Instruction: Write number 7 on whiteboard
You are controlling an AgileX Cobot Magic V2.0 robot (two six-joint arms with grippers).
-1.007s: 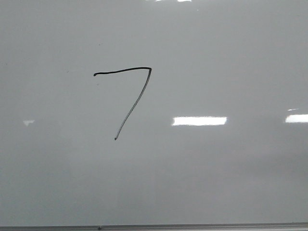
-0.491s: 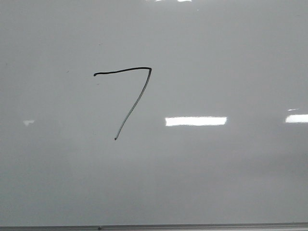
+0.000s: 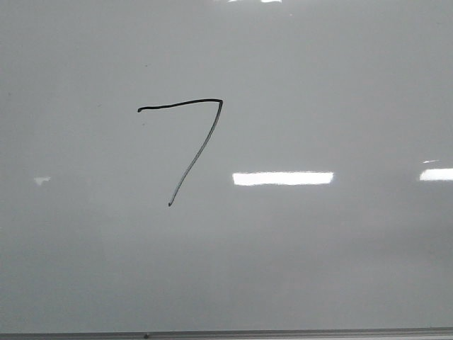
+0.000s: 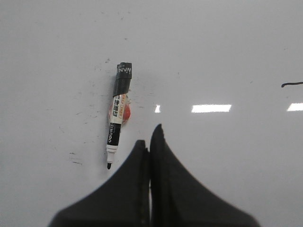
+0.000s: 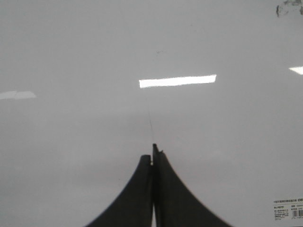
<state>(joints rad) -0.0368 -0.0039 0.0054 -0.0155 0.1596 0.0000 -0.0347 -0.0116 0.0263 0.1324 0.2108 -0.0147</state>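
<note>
The number 7 [image 3: 195, 134] stands in thin black marker on the whiteboard [image 3: 318, 269], left of centre in the front view. The left end of its top stroke shows in the left wrist view [image 4: 291, 84]. An uncapped black marker [image 4: 117, 113] lies on the board [image 4: 227, 56], close beside my left gripper [image 4: 150, 137]. The left gripper is shut and holds nothing. My right gripper [image 5: 152, 153] is shut and empty above a bare part of the board [image 5: 71, 142]. No gripper shows in the front view.
The board's thin grey frame strip [image 3: 283, 333] runs along the near edge. Small dark scuff marks [image 4: 75, 158] lie near the marker. A smudge [image 5: 286, 8] and a printed label [image 5: 288, 209] sit near the board's edges in the right wrist view.
The bright light reflection on the board has grown longer toward the left. The 7 has not changed.
</note>
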